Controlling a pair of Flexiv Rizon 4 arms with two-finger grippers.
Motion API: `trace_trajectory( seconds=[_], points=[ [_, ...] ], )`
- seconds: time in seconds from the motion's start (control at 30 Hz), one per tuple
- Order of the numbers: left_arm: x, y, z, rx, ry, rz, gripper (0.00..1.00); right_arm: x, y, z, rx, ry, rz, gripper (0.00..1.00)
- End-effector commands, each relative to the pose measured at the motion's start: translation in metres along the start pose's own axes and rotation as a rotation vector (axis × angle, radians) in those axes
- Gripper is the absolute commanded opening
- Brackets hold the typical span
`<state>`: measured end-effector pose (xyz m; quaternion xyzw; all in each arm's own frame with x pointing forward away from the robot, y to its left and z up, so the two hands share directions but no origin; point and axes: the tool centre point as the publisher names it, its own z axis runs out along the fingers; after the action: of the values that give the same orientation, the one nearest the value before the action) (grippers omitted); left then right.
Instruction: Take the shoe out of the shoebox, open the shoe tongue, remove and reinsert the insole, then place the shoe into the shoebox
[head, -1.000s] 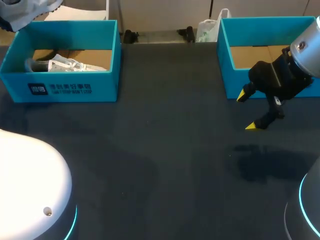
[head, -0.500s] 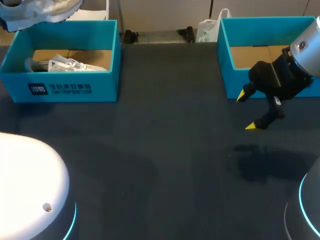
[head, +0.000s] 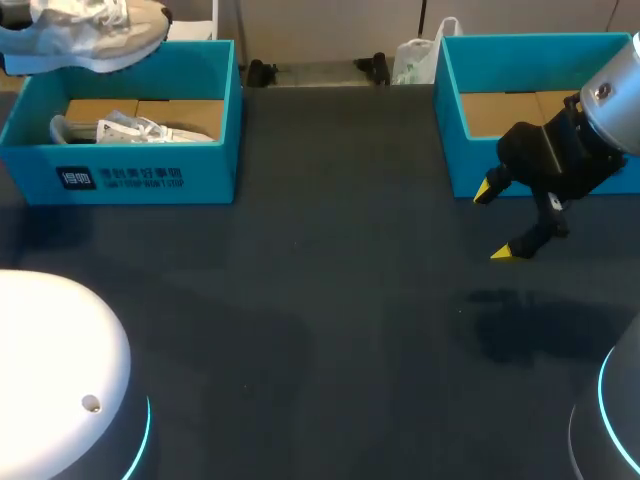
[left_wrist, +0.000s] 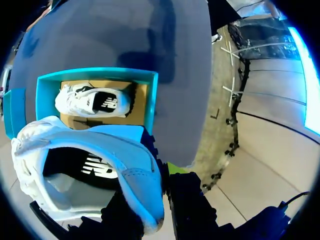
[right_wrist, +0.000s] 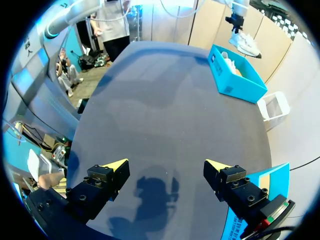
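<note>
The left claw (left_wrist: 159, 196) is clamped on the heel rim of the white shoe (head: 88, 35), one finger inside and one outside. It holds the shoe in the air over the far edge of the teal shoebox (head: 150, 182) at the left of the dark surface (head: 330, 300). Black print runs along the shoebox's front wall. A second shoe (head: 135, 130) lies inside, and a white logo shows on each shoe's dark lining. The right claw (head: 497, 222) hangs open and empty just before another teal box (head: 450, 120).

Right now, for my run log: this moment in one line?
left tool: holding shoe above left shoebox | second shoe: in shoebox | right tool: open, empty
</note>
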<state>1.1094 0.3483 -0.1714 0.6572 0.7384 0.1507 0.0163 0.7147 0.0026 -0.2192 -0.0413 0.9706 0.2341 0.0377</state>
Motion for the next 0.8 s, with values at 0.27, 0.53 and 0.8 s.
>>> trace_trajectory(
  seconds=[0.27, 0.53, 0.8],
  points=[
    [-0.017, 0.009, 0.017, 0.02, 0.012, 0.011, 0.0, 0.001, 0.0, 0.001, 0.003, -0.002, 0.001, 1.0],
    [-0.036, 0.023, 0.037, 0.026, 0.0, 0.022, 0.0, 0.001, 0.0, 0.001, 0.003, -0.002, 0.001, 1.0],
    [-0.05, 0.028, 0.057, 0.055, 0.007, 0.032, 0.0, 0.001, 0.0, 0.001, 0.003, -0.002, 0.001, 1.0]
  ],
)
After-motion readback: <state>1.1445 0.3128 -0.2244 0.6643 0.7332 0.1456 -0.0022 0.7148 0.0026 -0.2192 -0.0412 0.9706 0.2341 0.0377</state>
